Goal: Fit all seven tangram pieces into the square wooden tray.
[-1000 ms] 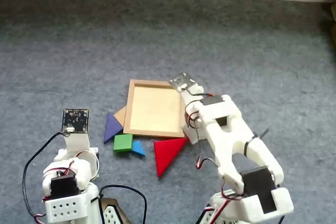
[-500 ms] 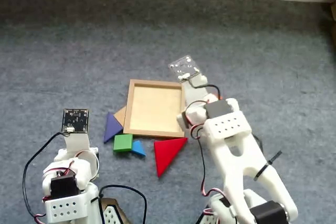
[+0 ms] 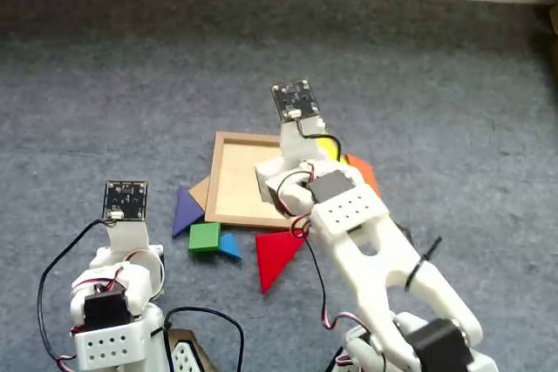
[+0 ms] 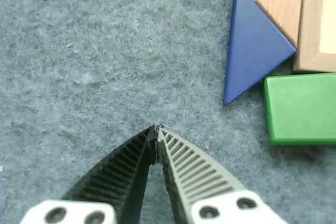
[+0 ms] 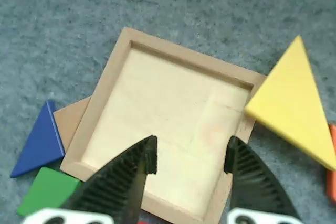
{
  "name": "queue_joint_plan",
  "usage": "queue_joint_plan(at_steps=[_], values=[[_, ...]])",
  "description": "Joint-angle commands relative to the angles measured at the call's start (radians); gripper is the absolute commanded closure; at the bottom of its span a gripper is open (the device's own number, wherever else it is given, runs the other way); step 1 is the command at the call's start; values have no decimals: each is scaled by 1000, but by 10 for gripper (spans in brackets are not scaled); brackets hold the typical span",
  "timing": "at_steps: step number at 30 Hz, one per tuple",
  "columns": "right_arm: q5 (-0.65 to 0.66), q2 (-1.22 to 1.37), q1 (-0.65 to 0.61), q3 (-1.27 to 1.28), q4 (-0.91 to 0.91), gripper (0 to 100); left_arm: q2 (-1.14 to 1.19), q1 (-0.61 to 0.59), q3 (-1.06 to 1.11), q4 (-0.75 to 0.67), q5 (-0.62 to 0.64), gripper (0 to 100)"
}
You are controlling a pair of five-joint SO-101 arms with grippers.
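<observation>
Starting in the high view, find the tray on the grey carpet, with the right arm hanging over it. The yellow triangle and orange piece lie on that arm's side of the tray. The red triangle lies at the tray's near edge. The green square and blue triangle lie by the corner toward the left arm.

In the left wrist view, note the left claw pressed together and holding nothing, with the blue triangle and green square beyond its tips.

In the right wrist view, note the right claw spread and unloaded above the tray floor. The yellow triangle touches the tray's corner, off to one side of this claw, its long edge turned away from the tray. Judge the right arm the nearer one for that piece. This view shows the contact with the rim, which the arm hides from above.
</observation>
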Motion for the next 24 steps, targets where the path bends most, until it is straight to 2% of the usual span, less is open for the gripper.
queue_joint_plan(at_steps=[1,7,9,14,19,21,24], values=[[-69,93,-18,-102,-36,803,-30,-13,21,5,-2,966],[-84,182,-7,-202,44,803,-30,-13,21,5,-2,966],[-83,173,36,-239,77,802,-30,-13,21,5,-2,966],[52,214,157,-361,160,800,-30,-13,21,5,-2,966],[63,387,217,-590,272,794,-30,-13,21,5,-2,966],[64,481,220,-700,340,751,-30,-13,21,5,-2,966],[63,619,222,-874,447,629,-30,-13,21,5,-2,966]])
